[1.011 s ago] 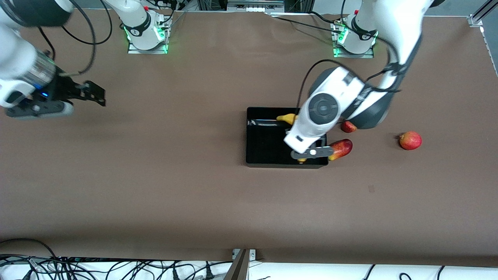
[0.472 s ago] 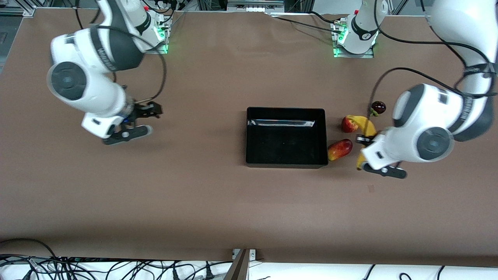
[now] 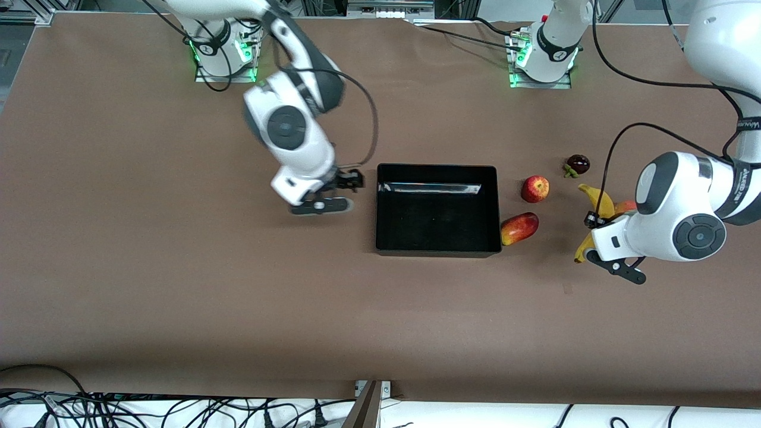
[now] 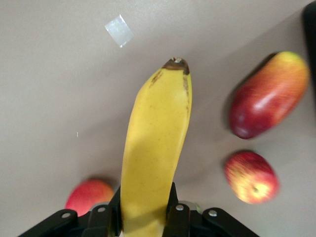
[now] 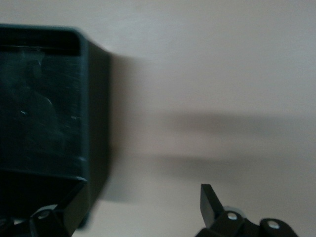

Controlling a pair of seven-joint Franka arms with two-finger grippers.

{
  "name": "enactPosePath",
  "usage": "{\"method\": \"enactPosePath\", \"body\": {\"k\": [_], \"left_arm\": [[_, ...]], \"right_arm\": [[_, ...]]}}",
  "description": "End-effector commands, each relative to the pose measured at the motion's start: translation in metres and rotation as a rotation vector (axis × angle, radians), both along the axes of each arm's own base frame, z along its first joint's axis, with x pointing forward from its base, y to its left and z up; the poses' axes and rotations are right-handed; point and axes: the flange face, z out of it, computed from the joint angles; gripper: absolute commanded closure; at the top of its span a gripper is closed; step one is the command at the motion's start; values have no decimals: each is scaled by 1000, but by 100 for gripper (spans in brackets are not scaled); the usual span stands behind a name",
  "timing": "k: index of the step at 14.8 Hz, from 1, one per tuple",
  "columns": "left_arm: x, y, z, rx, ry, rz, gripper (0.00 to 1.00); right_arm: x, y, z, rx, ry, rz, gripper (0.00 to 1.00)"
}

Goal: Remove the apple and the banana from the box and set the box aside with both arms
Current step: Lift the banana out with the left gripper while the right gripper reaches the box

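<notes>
The black box (image 3: 437,221) sits open and empty at mid-table. My left gripper (image 3: 594,224) is shut on the yellow banana (image 3: 600,204) and holds it over the table toward the left arm's end. In the left wrist view the banana (image 4: 155,148) sticks out from between the shut fingers of my left gripper (image 4: 145,213). The red apple (image 3: 535,188) lies beside the box, and also shows in the left wrist view (image 4: 250,177). My right gripper (image 3: 349,182) is open and empty, low beside the box wall at the right arm's end. In the right wrist view my right gripper (image 5: 138,207) is next to the box (image 5: 44,98).
A long red-yellow fruit (image 3: 519,228) lies against the box corner, nearer to the front camera than the apple. A dark round fruit (image 3: 578,164) lies farther back. Another red fruit (image 3: 624,207) lies under my left hand. A tape scrap (image 4: 119,30) is on the table.
My left gripper carried the banana from over the box out past the fruits toward the left arm's end. My right gripper swept from the table's end to beside the box.
</notes>
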Motion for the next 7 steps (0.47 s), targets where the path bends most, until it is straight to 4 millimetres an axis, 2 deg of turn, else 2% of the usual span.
{"method": "enactPosePath", "body": {"k": [1,2,3,4,5,7], "left_arm": [[-11,15,-46,-51,-29,-66,96],[-13,17,-56,-59,-21,-63,92],[-14,15,-60,-62,-11,-64,80],[-15,13,-61,-62,-5,-71,42],[-15,11,-60,-63,-3,-75,0],[-16,9,-52,-54,18,-79,0]], "right_arm": [[5,48,-20,21,-6,-42,2],[0,57,-30,20,-3,-51,2],[-4,66,-39,30,-17,-61,3],[-10,74,-47,29,-33,-45,6],[-15,78,-59,8,-38,-25,10],[-17,76,-75,-44,-63,22,21]]}}
